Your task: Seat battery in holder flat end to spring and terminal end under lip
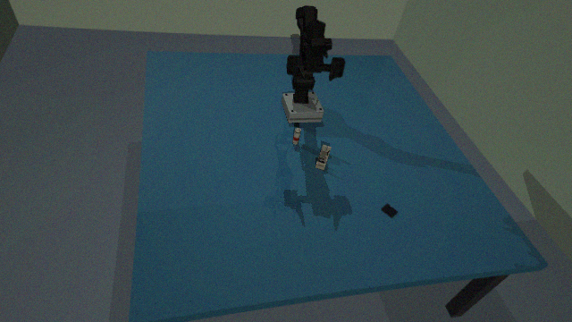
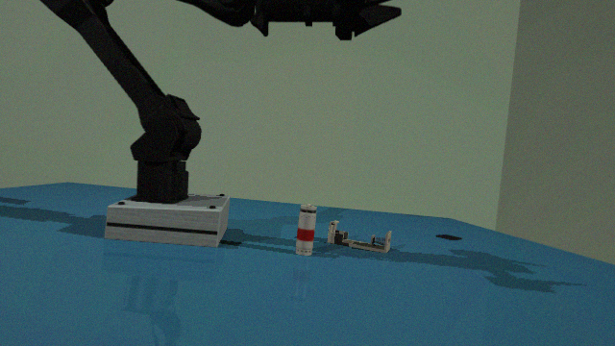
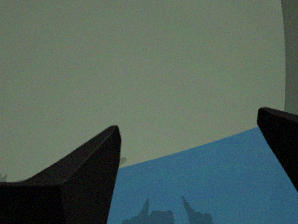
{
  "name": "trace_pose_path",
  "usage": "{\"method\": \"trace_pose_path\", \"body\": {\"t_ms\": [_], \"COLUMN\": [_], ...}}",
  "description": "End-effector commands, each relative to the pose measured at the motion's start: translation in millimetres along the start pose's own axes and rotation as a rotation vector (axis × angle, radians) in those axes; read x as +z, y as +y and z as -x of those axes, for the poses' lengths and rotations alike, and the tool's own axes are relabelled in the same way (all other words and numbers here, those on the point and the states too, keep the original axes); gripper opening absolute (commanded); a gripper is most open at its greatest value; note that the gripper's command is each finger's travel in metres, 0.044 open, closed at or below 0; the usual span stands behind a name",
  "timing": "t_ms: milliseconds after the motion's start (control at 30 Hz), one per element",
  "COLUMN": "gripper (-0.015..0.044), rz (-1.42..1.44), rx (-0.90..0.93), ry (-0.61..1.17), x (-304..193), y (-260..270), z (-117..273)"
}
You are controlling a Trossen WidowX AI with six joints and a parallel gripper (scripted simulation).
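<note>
The battery, pale with a red band, stands upright on the blue table, beside the holder and apart from it. The small cream holder lies on the table with its open side up and has a raised wall at each end. No battery is in it. Which end has the lip is too small to tell. My black gripper is open and empty, its fingers wide apart. It is high above the table, well clear of the battery and the holder, which are both out of the wrist view.
The arm's white base stands close behind the battery. A small flat dark object lies on the blue table, beyond the holder from the base. Shadows of the arm fall across the table.
</note>
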State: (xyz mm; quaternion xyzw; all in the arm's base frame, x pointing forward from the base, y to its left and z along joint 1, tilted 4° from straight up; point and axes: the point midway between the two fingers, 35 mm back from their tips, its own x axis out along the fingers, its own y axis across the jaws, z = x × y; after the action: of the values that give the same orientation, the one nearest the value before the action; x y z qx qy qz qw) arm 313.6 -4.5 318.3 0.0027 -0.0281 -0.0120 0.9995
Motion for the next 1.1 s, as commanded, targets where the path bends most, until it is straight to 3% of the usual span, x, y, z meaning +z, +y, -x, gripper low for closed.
{"method": "trace_pose_path", "body": {"t_ms": [0,133,233,367,467,533,600,1067], "gripper": [0.0374,0.0269,0.019,0.0085,0.0006,0.0,0.0,0.0], "rz": [0.015,0.324,0.588,0.884,1.015,1.069,1.085,1.085], "rx": [-0.001,0.046,0.184,0.513,0.793,0.989,1.074,1.074], "ry": [0.018,0.381,0.698,1.08,1.273,1.368,1.401,1.401], "x": [-3.5,-74.2,-131.3,-186.1,-203.0,-206.5,-206.5,-217.4], "y": [-0.1,-2.9,-5.7,-9.4,-11.5,-12.6,-13.0,-13.8], "z": [-1.0,-6.5,10.5,58.7,97.0,121.4,131.2,130.2]}}
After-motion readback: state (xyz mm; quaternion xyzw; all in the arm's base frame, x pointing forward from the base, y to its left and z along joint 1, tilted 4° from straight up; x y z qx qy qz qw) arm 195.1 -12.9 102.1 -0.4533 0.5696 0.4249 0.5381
